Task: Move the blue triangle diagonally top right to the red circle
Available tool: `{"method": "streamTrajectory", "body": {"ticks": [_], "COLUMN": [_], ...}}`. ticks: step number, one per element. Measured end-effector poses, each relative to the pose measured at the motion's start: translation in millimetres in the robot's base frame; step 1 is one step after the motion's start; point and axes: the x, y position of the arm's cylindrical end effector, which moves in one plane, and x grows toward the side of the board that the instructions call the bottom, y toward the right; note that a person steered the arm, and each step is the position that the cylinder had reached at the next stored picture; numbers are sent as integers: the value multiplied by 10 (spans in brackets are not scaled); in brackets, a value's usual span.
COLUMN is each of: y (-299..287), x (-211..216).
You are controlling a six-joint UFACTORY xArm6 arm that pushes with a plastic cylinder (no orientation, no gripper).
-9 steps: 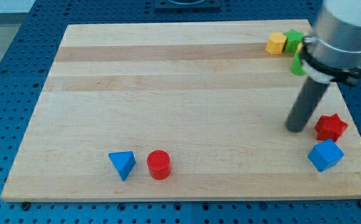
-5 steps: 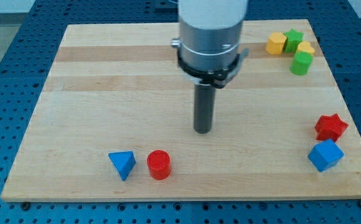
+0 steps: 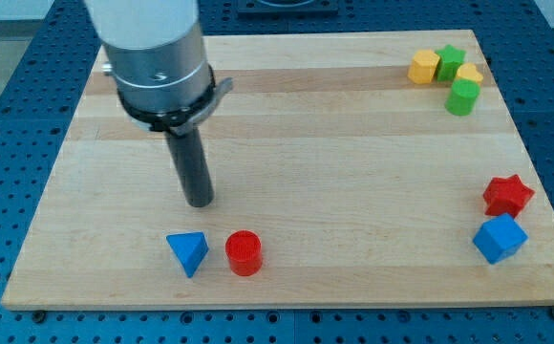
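Note:
The blue triangle (image 3: 188,252) lies near the board's bottom edge, left of centre. The red circle (image 3: 244,253) stands just to its right, a small gap between them. My tip (image 3: 199,202) rests on the board above the blue triangle, slightly to its right, about a block's width away and touching neither block. The arm's wide grey body hangs over the board's top left.
A red star (image 3: 507,195) and a blue cube (image 3: 499,238) sit at the right edge. A yellow block (image 3: 424,66), a green star (image 3: 450,60), another yellow block (image 3: 469,74) and a green cylinder (image 3: 462,96) cluster at the top right. The wooden board (image 3: 353,143) lies on a blue pegboard.
My tip has swept from the right side of the board, beside the red star, across the middle to just above the blue triangle. No block has moved.

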Motion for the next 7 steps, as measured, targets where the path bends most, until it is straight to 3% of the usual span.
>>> {"method": "streamTrajectory", "body": {"ticks": [3,4,7], "y": [-593,-592,-262], "x": [148,794,919]}}
